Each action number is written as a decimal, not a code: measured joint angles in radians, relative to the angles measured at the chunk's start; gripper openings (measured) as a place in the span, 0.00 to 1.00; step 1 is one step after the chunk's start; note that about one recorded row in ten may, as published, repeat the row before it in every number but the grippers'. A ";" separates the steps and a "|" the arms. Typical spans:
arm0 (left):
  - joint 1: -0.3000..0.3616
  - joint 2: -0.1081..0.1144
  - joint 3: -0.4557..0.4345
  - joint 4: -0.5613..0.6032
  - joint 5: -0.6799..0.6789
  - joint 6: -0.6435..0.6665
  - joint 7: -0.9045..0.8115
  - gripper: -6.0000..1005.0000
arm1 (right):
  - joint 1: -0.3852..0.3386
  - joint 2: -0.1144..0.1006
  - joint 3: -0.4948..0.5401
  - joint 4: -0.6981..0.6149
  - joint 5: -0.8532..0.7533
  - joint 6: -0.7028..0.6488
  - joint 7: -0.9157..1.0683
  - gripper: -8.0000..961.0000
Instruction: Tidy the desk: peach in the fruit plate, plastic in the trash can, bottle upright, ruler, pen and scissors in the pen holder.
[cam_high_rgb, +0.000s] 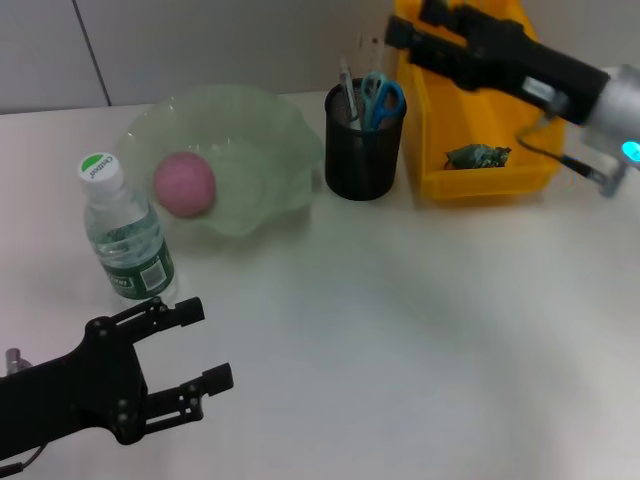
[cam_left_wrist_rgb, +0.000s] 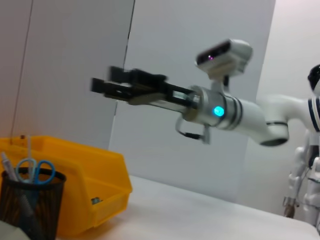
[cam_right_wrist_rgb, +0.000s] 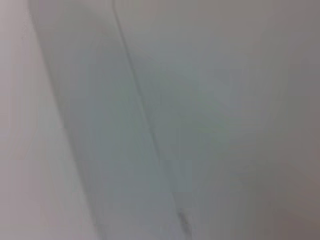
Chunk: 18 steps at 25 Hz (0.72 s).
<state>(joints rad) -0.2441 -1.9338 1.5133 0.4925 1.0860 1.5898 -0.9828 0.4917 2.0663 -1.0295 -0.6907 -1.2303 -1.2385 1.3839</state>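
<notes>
White table (cam_high_rgb: 400, 330) carries everything. Left hand (cam_high_rgb: 195, 345) hovers low with fingers wide, near the upright bottle (cam_high_rgb: 125, 232). Right hand (cam_high_rgb: 415, 25), fingers indiscernible, hangs over the bin (cam_high_rgb: 440, 170) holding plastic (cam_high_rgb: 477, 155). Peach (cam_high_rgb: 184, 184) sits in the plate (cam_high_rgb: 260, 150); scissors (cam_high_rgb: 380, 98) stand in the holder (cam_high_rgb: 363, 150).

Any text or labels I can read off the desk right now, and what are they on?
Bottle cap: white lettering on a green disc, too blurred to read.
Bottle label: green band with white print, too small to read.
Yellow bin: no text visible in the head view.
Pen holder, plate: none.
</notes>
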 joint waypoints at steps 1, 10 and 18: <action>-0.004 -0.003 0.001 0.000 0.000 0.009 -0.002 0.79 | -0.032 -0.010 0.030 0.011 -0.009 -0.130 0.004 0.77; -0.045 -0.004 0.001 -0.002 0.027 0.041 -0.074 0.79 | -0.071 -0.111 0.052 0.137 -0.285 -0.504 -0.051 0.84; -0.105 -0.005 -0.004 -0.025 0.116 0.027 -0.130 0.79 | -0.081 -0.110 0.053 0.145 -0.534 -0.502 -0.088 0.85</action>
<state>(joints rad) -0.3489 -1.9390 1.5096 0.4671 1.2022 1.6173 -1.1126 0.4103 1.9566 -0.9764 -0.5462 -1.7643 -1.7408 1.2964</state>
